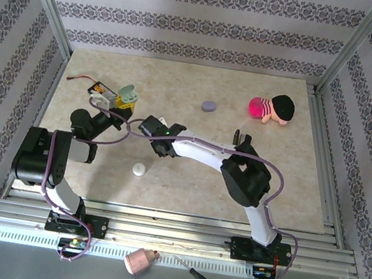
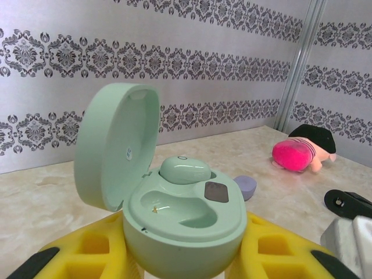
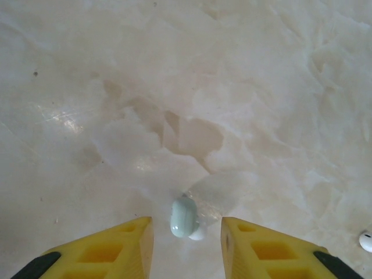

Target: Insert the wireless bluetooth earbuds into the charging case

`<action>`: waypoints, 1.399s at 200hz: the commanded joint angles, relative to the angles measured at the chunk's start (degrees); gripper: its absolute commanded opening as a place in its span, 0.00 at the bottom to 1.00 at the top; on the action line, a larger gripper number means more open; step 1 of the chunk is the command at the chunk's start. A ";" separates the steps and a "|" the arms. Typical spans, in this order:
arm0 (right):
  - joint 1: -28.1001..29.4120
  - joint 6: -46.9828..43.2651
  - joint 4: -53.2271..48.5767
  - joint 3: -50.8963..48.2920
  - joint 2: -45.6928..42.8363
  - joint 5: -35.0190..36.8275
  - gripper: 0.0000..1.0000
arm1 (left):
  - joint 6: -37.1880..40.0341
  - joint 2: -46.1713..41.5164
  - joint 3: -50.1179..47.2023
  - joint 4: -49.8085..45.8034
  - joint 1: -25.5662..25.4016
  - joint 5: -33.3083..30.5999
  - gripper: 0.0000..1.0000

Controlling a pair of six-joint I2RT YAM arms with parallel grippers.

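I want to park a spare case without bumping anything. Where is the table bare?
Widest free patch: the table's right front, between the right arm and the right rail, nearer than the pink doll. The far strip behind the lilac case is bare too. Crowded: left centre, around the left gripper holding the mint case, the right gripper and the small white piece.

Marble-patterned tabletop (image 1: 186, 182), beige with pale veins, seen from above and at close range. A lilac pebble-shaped case (image 1: 209, 106), closed, lies near the far middle. A plush toy (image 1: 273, 109) with a pink body and a black cap lies on its side toward the far right, well apart from the case. A small whitish bud (image 1: 139, 169) rests near the front left. In the right wrist view, a mint-green earbud (image 3: 183, 216) lies flat on the surface.
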 commanded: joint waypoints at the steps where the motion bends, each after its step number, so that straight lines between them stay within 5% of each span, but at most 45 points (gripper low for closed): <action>1: 1.02 -2.10 -4.67 2.98 2.93 4.33 0.35 | -0.85 -1.43 -0.63 2.77 0.77 -0.72 0.31; 235: 2.08 -5.08 -10.21 9.10 11.50 5.51 0.26 | -1.09 -2.31 -0.96 2.82 1.38 -0.47 0.31; 280: 2.08 -5.18 -10.89 9.41 10.75 6.31 0.18 | -0.87 -2.52 -1.23 2.82 1.34 -0.05 0.31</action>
